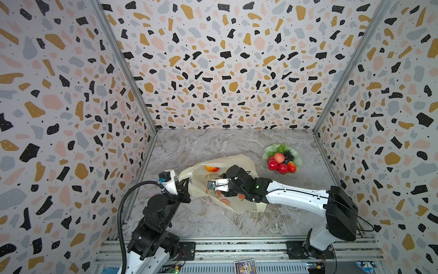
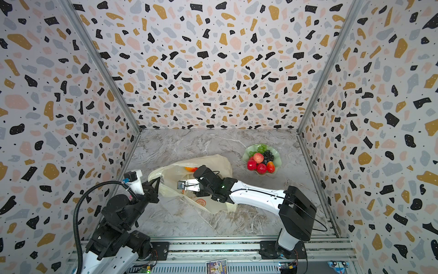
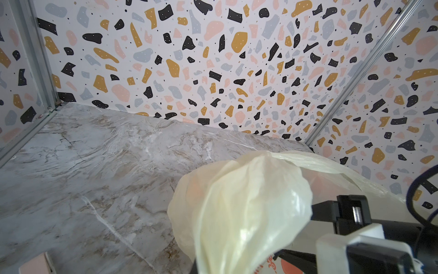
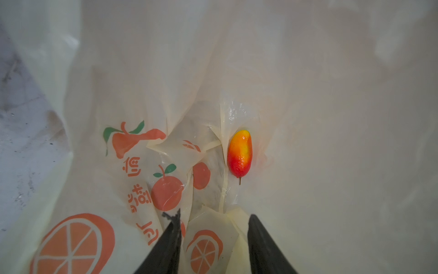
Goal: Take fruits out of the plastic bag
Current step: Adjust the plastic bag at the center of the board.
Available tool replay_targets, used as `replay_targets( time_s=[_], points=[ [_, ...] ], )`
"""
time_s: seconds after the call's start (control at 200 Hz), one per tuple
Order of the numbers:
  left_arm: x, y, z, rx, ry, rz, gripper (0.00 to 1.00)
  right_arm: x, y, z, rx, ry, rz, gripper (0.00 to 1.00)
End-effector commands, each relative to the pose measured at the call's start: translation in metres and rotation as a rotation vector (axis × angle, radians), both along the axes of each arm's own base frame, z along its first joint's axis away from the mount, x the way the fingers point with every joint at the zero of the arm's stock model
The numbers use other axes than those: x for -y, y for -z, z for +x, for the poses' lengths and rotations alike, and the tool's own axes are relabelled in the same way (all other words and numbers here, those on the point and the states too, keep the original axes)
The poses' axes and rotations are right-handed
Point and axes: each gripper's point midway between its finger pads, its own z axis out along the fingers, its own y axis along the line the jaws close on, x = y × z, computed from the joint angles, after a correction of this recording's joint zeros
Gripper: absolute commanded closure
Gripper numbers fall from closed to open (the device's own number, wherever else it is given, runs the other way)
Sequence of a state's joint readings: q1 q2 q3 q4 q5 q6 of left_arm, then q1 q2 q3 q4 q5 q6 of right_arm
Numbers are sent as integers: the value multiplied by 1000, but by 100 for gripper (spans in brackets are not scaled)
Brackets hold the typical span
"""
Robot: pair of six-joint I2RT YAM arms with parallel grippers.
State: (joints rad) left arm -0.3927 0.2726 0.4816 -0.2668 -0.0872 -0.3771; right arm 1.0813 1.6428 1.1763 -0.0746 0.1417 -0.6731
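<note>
The left gripper (image 1: pixel 186 185) pinches the rim of the plastic bag (image 1: pixel 239 163) and lifts it, apparently to prop the mouth open for the other arm. Inside, the right gripper (image 4: pixel 214 220) has its jaws spread and empty, aimed at a red-yellow mango-like fruit (image 4: pixel 239 154) lying just ahead on the bag's floor. The other fruits (image 1: pixel 282 163) sit in the green wavy-edged dish (image 1: pixel 297 160), well apart from the bag.

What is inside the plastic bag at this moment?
One red-yellow fruit lies inside the plastic bag, ahead of the open right gripper, untouched. The bag's folds and cloudy walls may cover other fruits; I cannot tell.
</note>
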Motion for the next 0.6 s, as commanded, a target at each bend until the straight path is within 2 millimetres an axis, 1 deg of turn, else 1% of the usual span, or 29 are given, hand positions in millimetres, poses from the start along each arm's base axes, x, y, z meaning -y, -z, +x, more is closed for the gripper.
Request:
replay_targets(
  time_s=[0.0, 0.115, 0.33, 0.461, 0.596],
  points=[
    [-1, -4, 3, 33, -9, -1, 91, -4, -14, 13, 37, 35, 11, 52],
    [1, 1, 5, 12, 1, 8, 92, -5, -6, 21, 31, 65, 7, 51],
    [5, 2, 6, 0, 18, 14, 92, -6, -7, 39, -35, 150, 98, 46],
    [5, 0, 5, 13, 19, 9, 92, -11, -6, 57, -120, 260, 162, 44],
    [4, -2, 3, 24, 18, 5, 93, -17, 5, 68, -224, 369, 216, 44]
  ],
)
